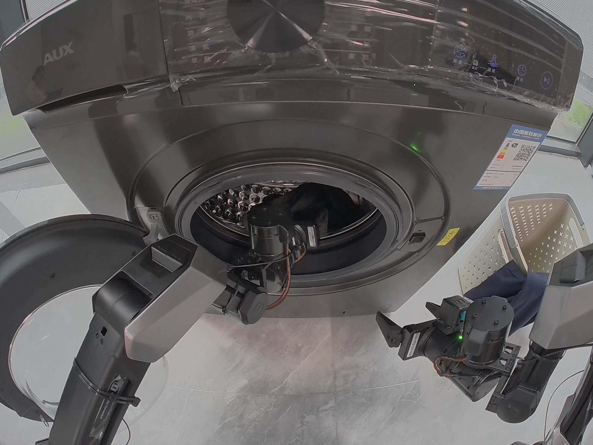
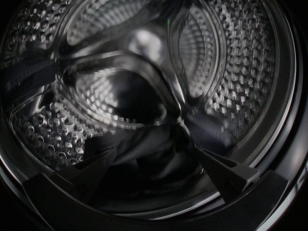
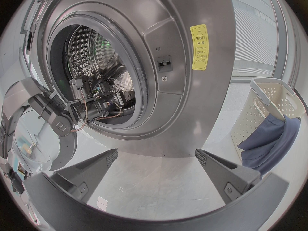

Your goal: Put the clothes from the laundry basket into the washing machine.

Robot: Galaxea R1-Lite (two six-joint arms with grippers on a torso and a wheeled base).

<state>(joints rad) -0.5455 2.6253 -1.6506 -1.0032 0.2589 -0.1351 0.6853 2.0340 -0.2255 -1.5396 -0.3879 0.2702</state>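
Note:
The grey washing machine (image 1: pixel 296 125) stands with its round door (image 1: pixel 55 267) swung out to the left. My left arm's wrist (image 1: pixel 272 230) is in the drum mouth. Inside the drum, my left gripper (image 2: pixel 157 166) is open, its fingertips (image 2: pixel 107 154) just above a dark garment (image 2: pixel 144 148) lying on the drum's floor. The cream laundry basket (image 1: pixel 543 224) (image 3: pixel 272 93) stands at the right with a blue garment (image 1: pixel 513 285) (image 3: pixel 269 138) hanging over its rim. My right gripper (image 1: pixel 411 321) (image 3: pixel 155 159) hovers low above the floor, left of the basket, open and holding nothing.
The drum's perforated wall (image 2: pixel 250 68) and ribs surround the left gripper closely. Pale marble floor (image 1: pixel 296 372) lies open between the machine's front and the basket. A yellow warning sticker (image 3: pixel 199 47) sits beside the door latch.

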